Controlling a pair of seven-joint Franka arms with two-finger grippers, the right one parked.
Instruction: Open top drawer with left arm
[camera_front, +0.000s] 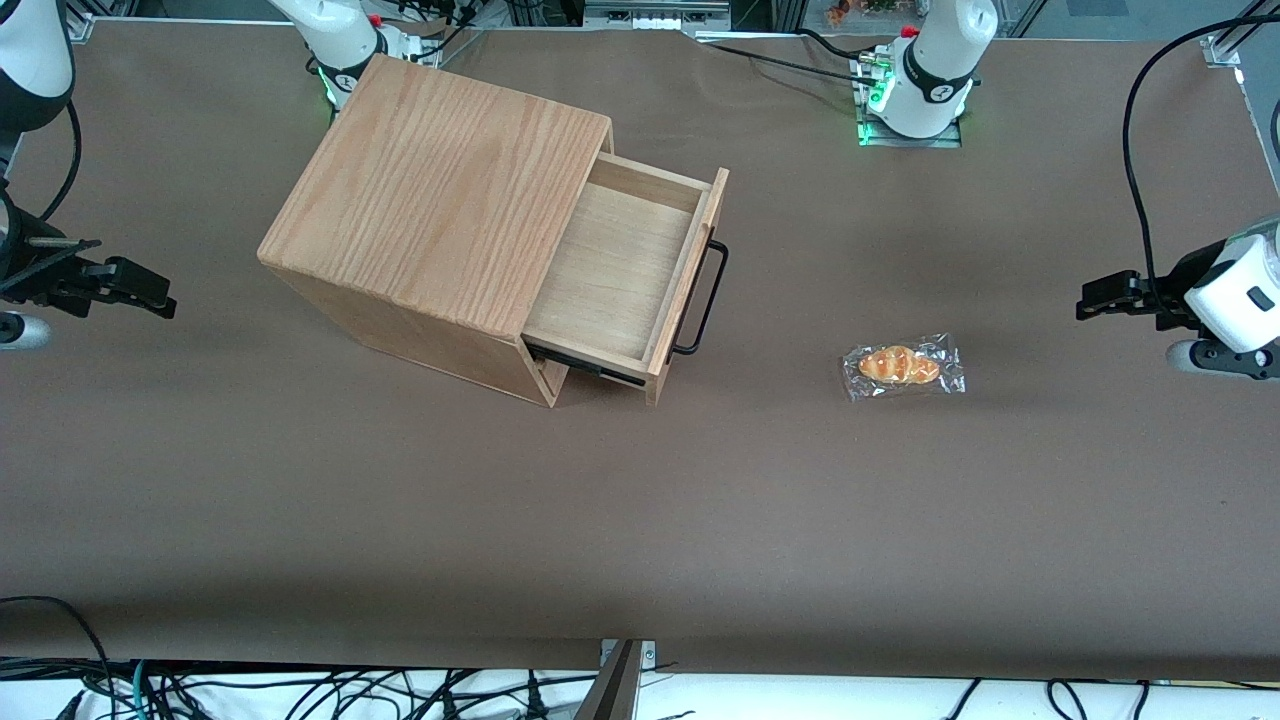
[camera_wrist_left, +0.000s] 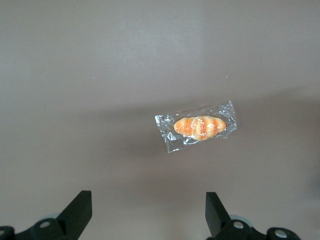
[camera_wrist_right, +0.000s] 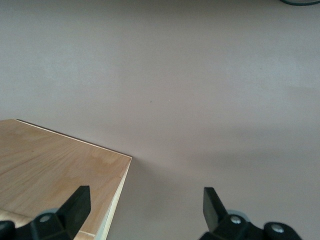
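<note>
Top drawer (camera_front: 620, 275): pulled well out of the oak cabinet (camera_front: 440, 200), plywood floor bare, black bar handle (camera_front: 705, 300) facing the working arm's end of the brown surface (camera_front: 640, 520). Wrapped bread roll (camera_front: 902, 366): on the surface, apart from the drawer. Left arm's gripper (camera_wrist_left: 147, 215): spread wide, holding nothing, raised above the surface near the roll.

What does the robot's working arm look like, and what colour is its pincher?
The left arm is white and rounded, with a dark joint cap and a black cable looping up from its wrist. Its gripper is black, with two wedge-shaped fingers, parted, at the working arm's end of the table. Its white base wears a black band and glows green underneath.
</note>
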